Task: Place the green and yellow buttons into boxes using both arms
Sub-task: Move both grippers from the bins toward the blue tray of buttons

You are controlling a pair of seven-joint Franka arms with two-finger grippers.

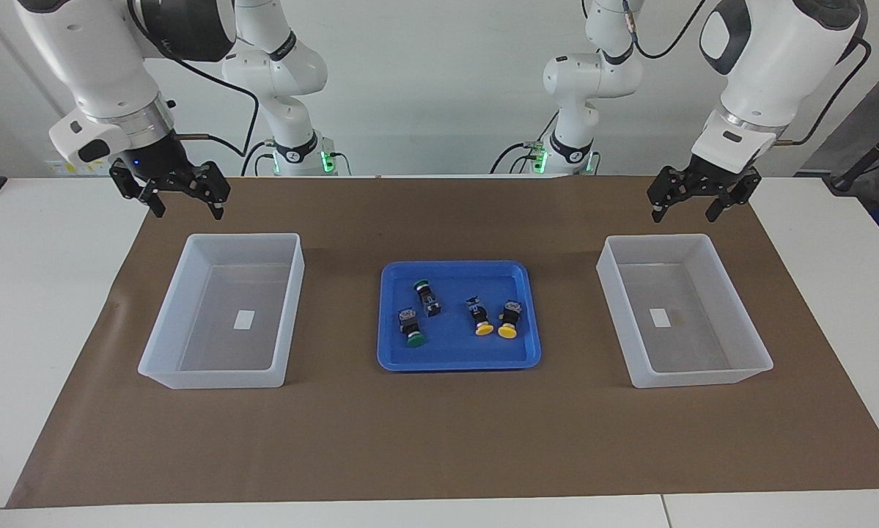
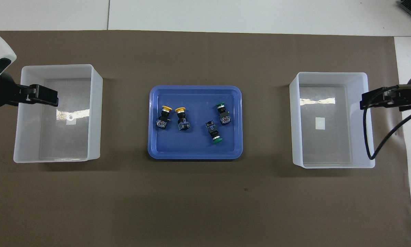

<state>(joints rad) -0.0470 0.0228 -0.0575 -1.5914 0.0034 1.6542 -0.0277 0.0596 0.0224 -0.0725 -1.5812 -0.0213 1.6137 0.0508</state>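
Nearest the facing camera: bare brown mat (image 1: 439, 440), with nothing on it. Higher up, a blue tray (image 1: 460, 359) at the middle of the table, holding all four buttons on their sides. Two yellow buttons (image 1: 484, 321) (image 1: 509, 323) side by side toward the left arm's end of the tray, caps pointing away from the robots. Two green buttons toward the right arm's end: one (image 1: 412, 328) with its cap away from the robots, the other (image 1: 426, 293) with its cap toward them.

One box (image 1: 685, 312) at the left arm's end, another box (image 1: 223, 312) at the right arm's end, each with only a white label inside. No button boxed yet.

Left gripper (image 1: 687, 211) raised above the robot-side rim of its box, fingers spread wide, holding nothing. Right gripper (image 1: 185, 207) likewise above its own box's rim, spread wide, holding nothing.

Deciding relation, as a judgement: yellow pair closer to the left gripper, green pair closer to the right, each inward toward the tray. Long axes roughly toward-and-away from the robots, slightly skewed, so likely gripped across the body.
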